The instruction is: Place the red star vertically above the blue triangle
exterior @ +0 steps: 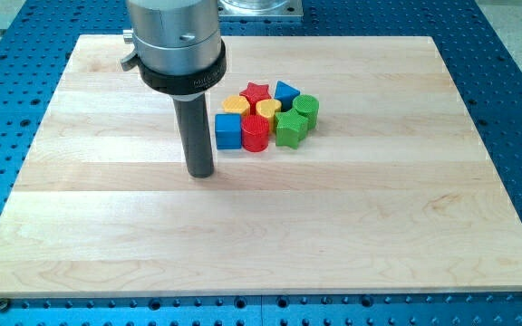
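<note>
My tip [200, 172] is resting on the worktop [107, 235] just to the view's left of the packed cluster, nearest the blue cube [228, 131] and apart from it. There is no claw here, only a bare rod holding nothing. The red star [256, 92] is sitting at the cluster's top edge, touching the blue triangle [285, 91] on its right, so it is lying beside it, not above. The yellow blocks [250, 107], red cylinder [255, 134] and green blocks [295, 119] are crowding below, likely why I am standing outside.
</note>
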`<state>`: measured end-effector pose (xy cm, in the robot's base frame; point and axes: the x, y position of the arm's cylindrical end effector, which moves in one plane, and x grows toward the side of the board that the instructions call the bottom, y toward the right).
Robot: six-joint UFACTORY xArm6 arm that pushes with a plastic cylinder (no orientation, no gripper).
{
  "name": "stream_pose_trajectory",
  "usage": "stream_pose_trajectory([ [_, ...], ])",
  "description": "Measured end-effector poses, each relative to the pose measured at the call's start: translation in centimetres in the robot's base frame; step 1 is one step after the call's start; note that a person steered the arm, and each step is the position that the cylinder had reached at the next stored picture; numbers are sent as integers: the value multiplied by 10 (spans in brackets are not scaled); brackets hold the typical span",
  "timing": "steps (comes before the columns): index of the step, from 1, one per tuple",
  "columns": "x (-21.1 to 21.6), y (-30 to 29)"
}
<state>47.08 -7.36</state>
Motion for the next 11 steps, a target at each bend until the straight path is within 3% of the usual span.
stream_pose_trajectory([
  [4, 1, 18],
  [6, 10, 85],
  [7, -44, 98],
  [11, -85, 68],
])
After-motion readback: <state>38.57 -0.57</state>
